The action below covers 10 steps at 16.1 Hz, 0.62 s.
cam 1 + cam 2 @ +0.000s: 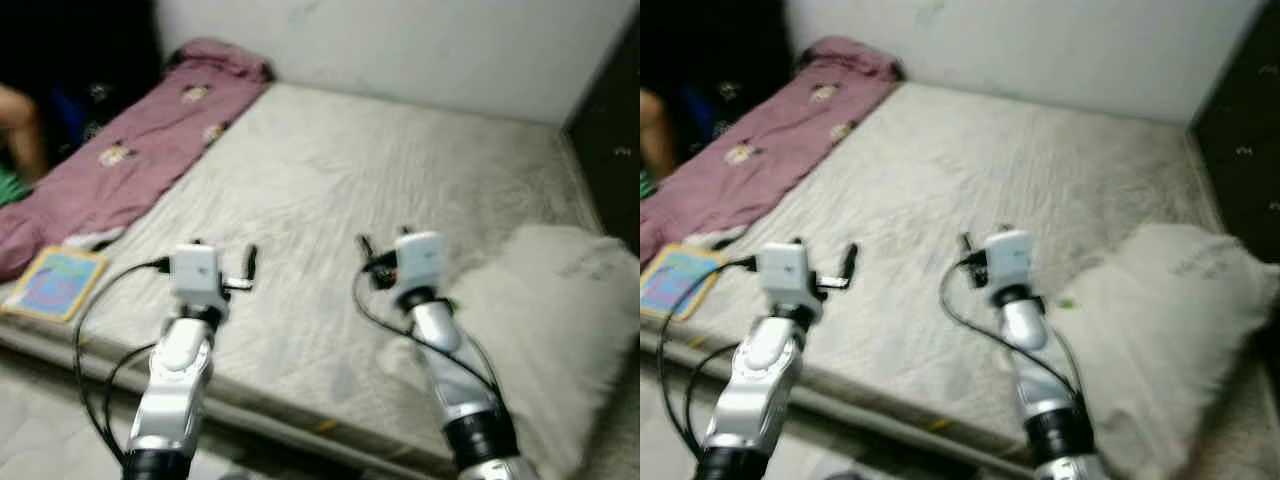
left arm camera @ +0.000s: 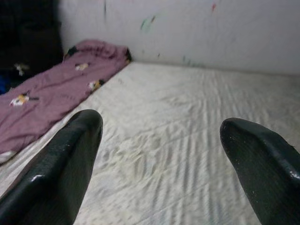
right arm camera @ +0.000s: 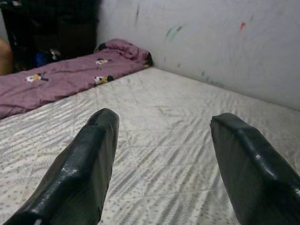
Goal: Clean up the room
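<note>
Left gripper point(image 2: 161, 154): fingers spread wide, nothing between them, touching nothing; held out above the near part of the mattress, on the left side.
Right gripper point(image 3: 164, 159): fingers also wide apart, holding nothing, no contact; held out above the mattress near its middle, just left of the pillow.
Left fingers point(image 2: 61, 168): black, glossy, pointing across the mattress toward the far wall.
Right fingers point(image 3: 82, 173): black, same pointing direction.
Mattress point(image 1: 330, 190): pale quilted surface, wrinkled, bare in the middle; runs from the near edge back to the wall.
Blanket point(image 1: 130, 150): purple-pink with small cartoon prints, lying in a long strip along the left edge of the mattress, bunched up at the far corner by the wall.
Book point(image 1: 55, 283): flat, yellow border with blue cover, on the near left corner of the mattress, just beside the near end of the blanket.
Pillow point(image 1: 550, 330): white, fluffy, on the near right corner of the mattress, right arm just beside it.
Wall point(image 3: 225, 42): white, with small coloured marks.
Headboard point(image 1: 610, 140): dark, at the right side of the mattress.
Person: bare limb point(image 1: 22, 125) at the far left edge, beyond the blanket, in the dark area.
Focus: head views slightly blurred.
</note>
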{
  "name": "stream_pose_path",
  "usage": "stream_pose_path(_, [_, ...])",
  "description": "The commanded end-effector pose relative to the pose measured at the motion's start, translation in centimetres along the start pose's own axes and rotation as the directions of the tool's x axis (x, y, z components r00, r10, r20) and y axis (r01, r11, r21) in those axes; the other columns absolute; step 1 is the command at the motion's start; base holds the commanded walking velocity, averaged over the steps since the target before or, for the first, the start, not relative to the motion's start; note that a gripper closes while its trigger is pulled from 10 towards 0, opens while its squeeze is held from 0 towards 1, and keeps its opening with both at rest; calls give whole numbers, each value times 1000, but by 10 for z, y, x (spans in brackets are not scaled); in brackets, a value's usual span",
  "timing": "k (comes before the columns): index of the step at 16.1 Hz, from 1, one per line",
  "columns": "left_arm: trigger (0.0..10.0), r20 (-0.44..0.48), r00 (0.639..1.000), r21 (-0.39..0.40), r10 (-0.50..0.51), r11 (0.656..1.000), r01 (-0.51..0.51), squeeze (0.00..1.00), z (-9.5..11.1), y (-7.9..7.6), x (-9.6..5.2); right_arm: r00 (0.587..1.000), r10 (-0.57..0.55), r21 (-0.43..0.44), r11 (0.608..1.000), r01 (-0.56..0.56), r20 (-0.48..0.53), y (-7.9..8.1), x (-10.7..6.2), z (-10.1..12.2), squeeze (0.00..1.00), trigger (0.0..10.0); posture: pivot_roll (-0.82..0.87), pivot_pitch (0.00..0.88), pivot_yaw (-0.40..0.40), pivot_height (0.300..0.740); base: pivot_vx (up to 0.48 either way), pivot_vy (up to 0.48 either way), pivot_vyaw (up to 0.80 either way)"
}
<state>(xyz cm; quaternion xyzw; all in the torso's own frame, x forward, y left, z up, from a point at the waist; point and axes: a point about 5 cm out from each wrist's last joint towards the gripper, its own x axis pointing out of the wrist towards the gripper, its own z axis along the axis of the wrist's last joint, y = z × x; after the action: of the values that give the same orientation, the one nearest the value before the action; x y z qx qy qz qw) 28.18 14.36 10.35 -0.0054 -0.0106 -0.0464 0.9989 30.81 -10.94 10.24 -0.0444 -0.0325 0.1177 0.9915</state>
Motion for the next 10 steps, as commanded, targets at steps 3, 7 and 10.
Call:
stream_pose_path(3, [10000, -4, 1000, -11, -27, 1000, 27, 0, 0, -8, 1, 999, -29, 5, 1000, 29, -17, -9, 0, -1, 0, 10000, 36, 0, -4, 740, 0, -364, -533])
stream_pose_path(7, [10000, -2, 1000, -15, -27, 1000, 27, 0, 0, -9, 1, 1000, -28, 3, 1000, 28, -11, -10, 1, 0, 0, 10000, 36, 0, -5, 740, 0, -249, -600])
stream_pose_path(10, [10000, 5, 1000, -31, -19, 999, 19, 0, 1, -9, 1, 1000, -25, -1, 1000, 25, -7, -10, 1, 1, 0, 10000, 37, 0, -7, 740, 0, 0, 0])
